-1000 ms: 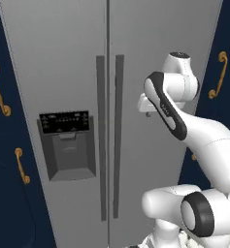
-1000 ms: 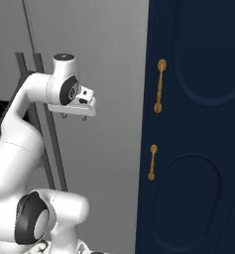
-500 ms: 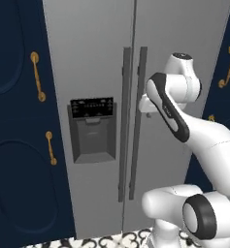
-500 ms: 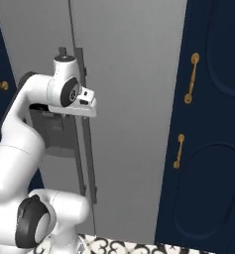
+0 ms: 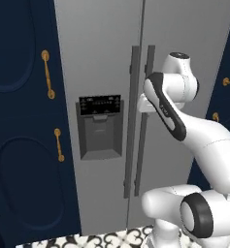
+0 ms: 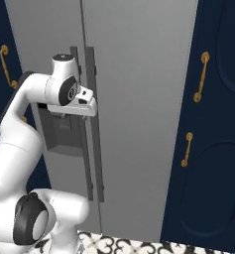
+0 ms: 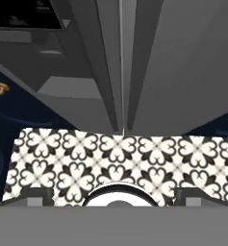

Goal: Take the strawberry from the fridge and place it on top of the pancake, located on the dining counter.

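The grey fridge (image 5: 102, 48) stands shut straight ahead, its two long handles (image 5: 139, 121) meeting at the door seam. The black-panelled dispenser recess (image 5: 101, 127) is set in the left door. My gripper (image 6: 73, 111) hangs just in front of the handles (image 6: 91, 129) at about dispenser height, pointing down, touching nothing. In the hand view its fingertips (image 7: 36, 194) sit wide apart, open and empty, above the tiled floor (image 7: 110, 153) and the fridge (image 7: 183, 57) foot. The strawberry is hidden behind the doors. The pancake and dining counter are out of view.
Tall navy cabinets with gold handles flank the fridge: one on its left (image 5: 19, 145), one on its right (image 6: 213, 149). Black-and-white patterned floor (image 6: 139, 245) runs along their base. My own arm (image 5: 194, 131) rises between the cameras and the right fridge door.
The whole picture has shifted: the base has driven left and a little back, so the fridge slid rightward in both base views and floor now shows. The arm's pose looks unchanged.
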